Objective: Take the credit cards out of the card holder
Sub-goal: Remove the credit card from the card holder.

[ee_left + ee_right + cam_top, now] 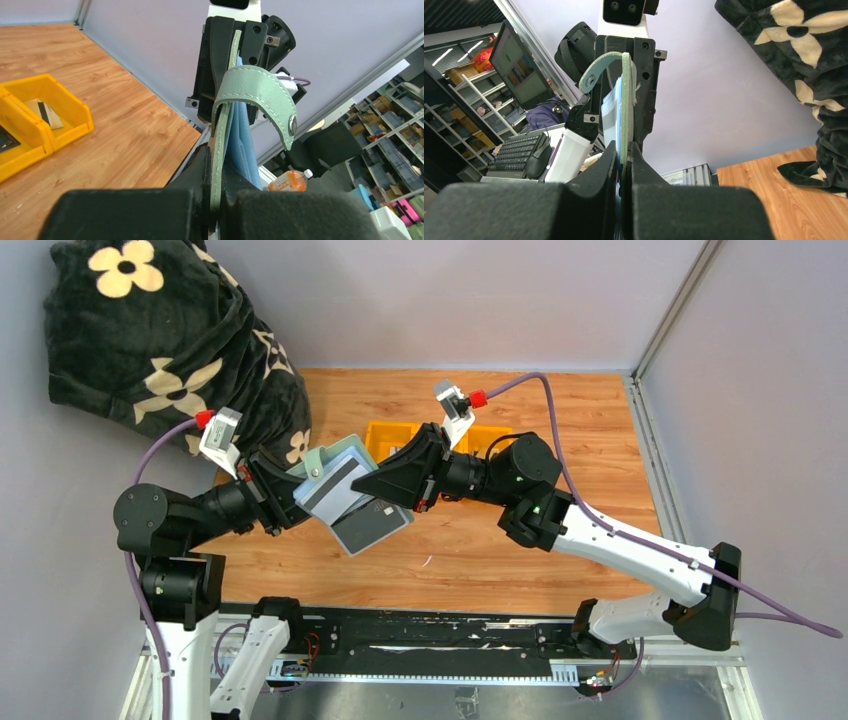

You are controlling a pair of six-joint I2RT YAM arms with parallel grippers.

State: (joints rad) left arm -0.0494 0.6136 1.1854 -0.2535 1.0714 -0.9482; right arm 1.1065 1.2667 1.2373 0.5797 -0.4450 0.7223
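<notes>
Both arms meet mid-air above the wooden counter (480,550), with the card holder (345,450) between them, off the surface.

Left end effector (300,495) is clamped tight on the holder's left edge. The left wrist view shows the sage leather pinched between its fingers (200,175). Right end effector (385,483) is closed on the holder's opposite edge, fingers (644,165) squeezing green leather and the light blue leaves (610,115). Whether a card is in that pinch, cannot tell.

Credit cards (338,492) fan out just below the holder: a grey one with a stripe, and a darker one lower, toward the arm bases. The clasp strap (260,95) curls over the holder's top, snap undone.

Just behind the holder is the yellow tray (385,435), partly blocked by the right wrist. One compartment holds a tan striped card (44,111); the next holds a dark flat item (6,140), cut off by the frame.

Far left of the holder, a black plush blanket (170,340) with cream flowers is heaped in the corner.
</notes>
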